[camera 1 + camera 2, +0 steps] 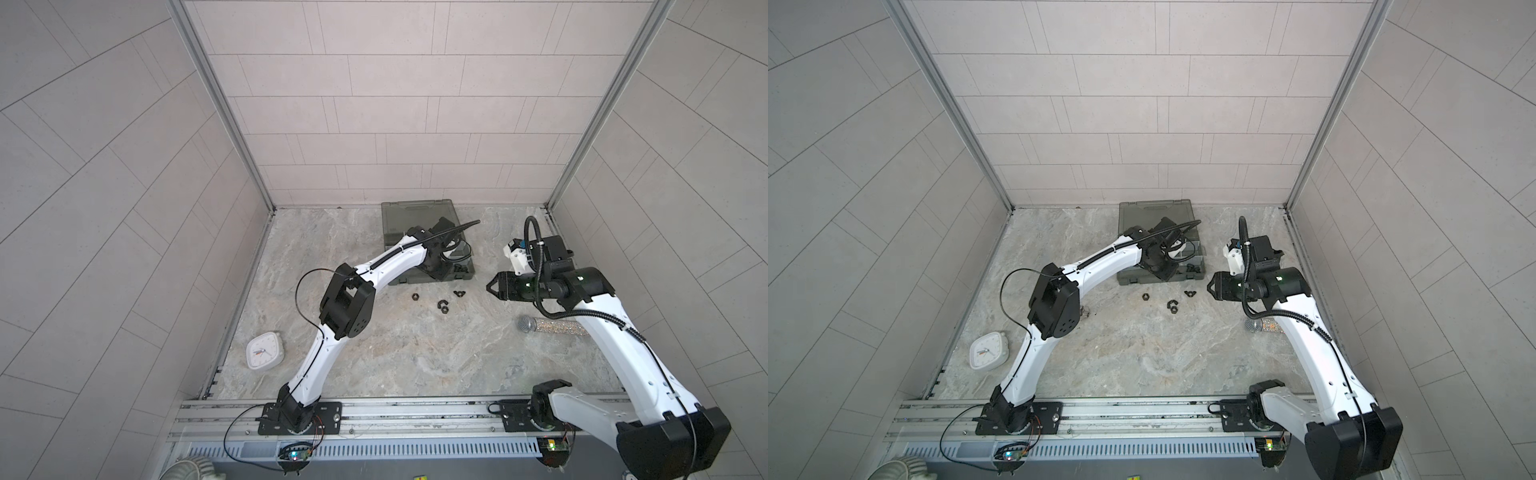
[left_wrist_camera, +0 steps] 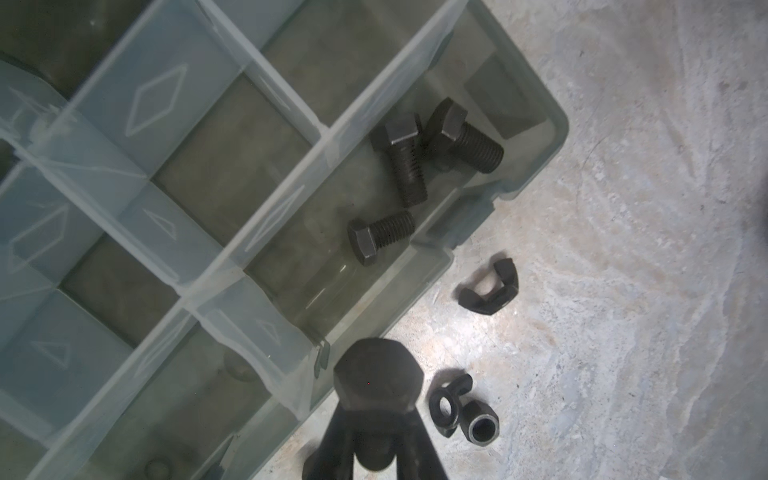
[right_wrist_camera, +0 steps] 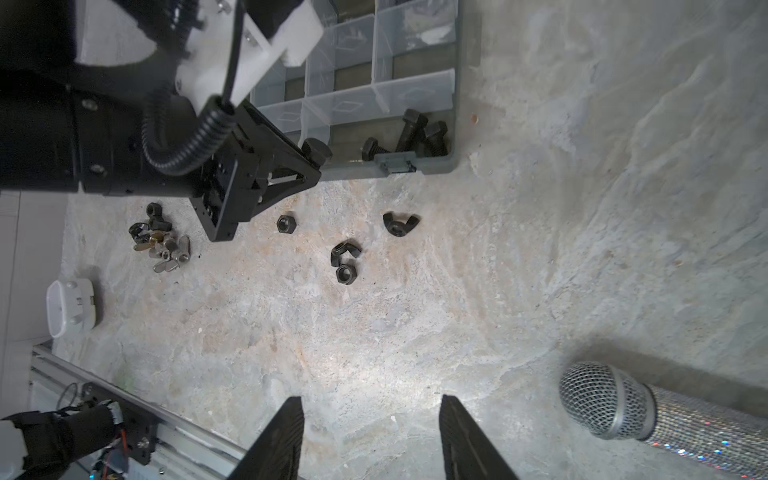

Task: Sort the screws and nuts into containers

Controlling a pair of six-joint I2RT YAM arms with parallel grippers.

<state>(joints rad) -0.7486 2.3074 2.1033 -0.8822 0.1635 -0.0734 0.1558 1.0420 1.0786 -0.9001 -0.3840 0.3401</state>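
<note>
Resting at the back of the desk (image 1: 415,353), the grey organizer case (image 1: 415,216) sits beneath the left tool (image 2: 376,415), which is clamped on a screw (image 2: 376,374) over its front edge. The right tool (image 3: 372,399) stands apart, empty, above bare desk. Three screws (image 2: 405,166) lie in the corner compartment, with loose nuts (image 3: 345,262) just outside.

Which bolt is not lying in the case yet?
The bolt clamped in the left gripper, head outward. The other three bolts lie loose in the corner compartment.
</note>
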